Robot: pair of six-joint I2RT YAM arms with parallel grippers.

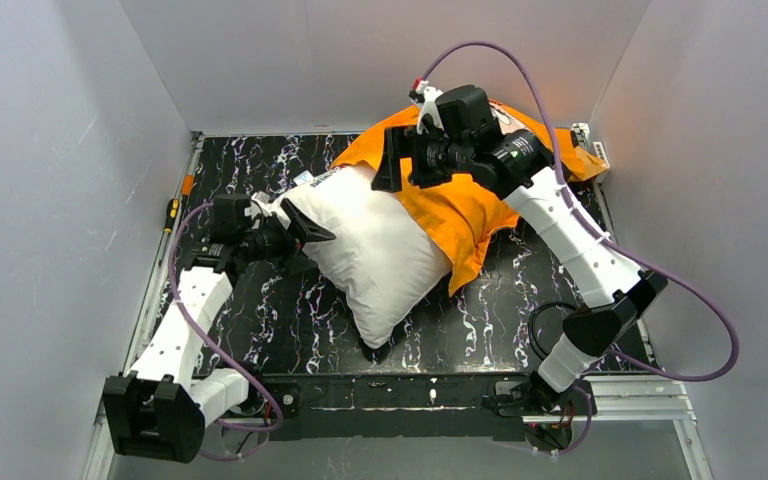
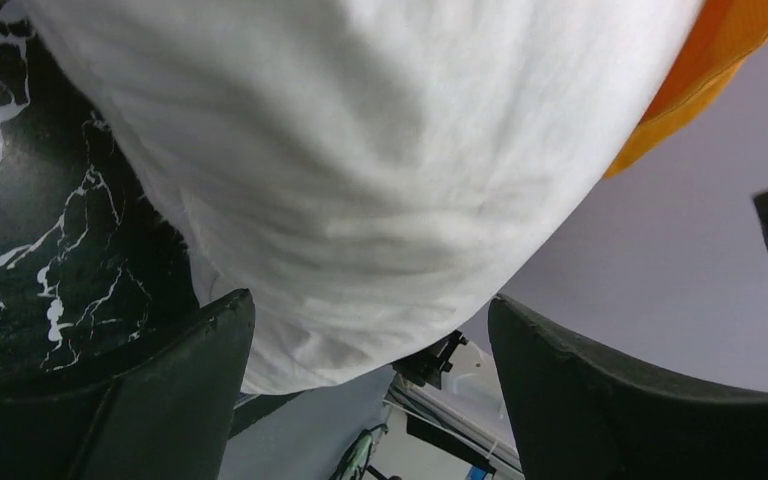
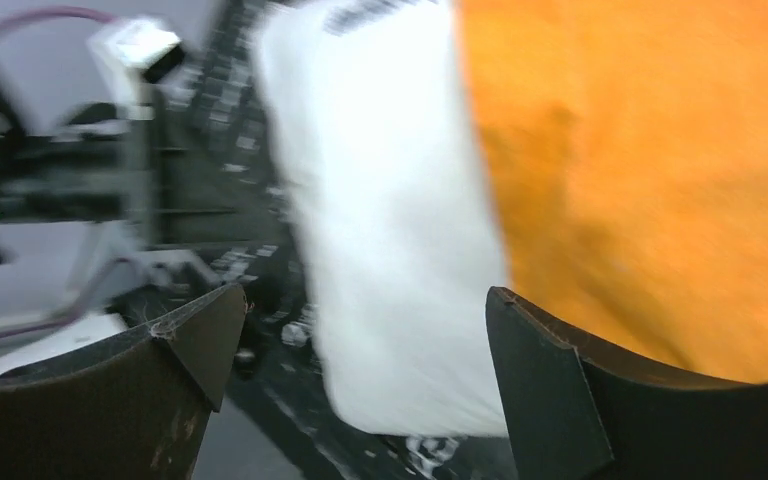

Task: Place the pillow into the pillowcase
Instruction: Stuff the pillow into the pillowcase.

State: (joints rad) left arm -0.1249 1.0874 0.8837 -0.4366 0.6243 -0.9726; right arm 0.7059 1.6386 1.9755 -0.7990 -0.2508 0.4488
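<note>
A black, white-veined marble-patterned desk carries a large, plump off-white fabric pillow lying flat and askew, its long axis running from the near left toward the far right. The pillow's far-right part sits inside a bright orange fabric pillowcase, and its near-left part lies bare on the desk. The pillowcase is spread, wrinkled, across the far right of the desk with its mouth facing the near left, its orange edge draped over the pillow's middle. The white left arm reaches in from the near left. The left jaws stand wide apart at the pillow's bare left corner, the white fabric bulging between them in the left wrist view but not pinched. The white right arm stretches over the pillowcase. The right jaws are spread wide and grip nothing, poised above the line where the orange edge meets the white pillow.
</note>
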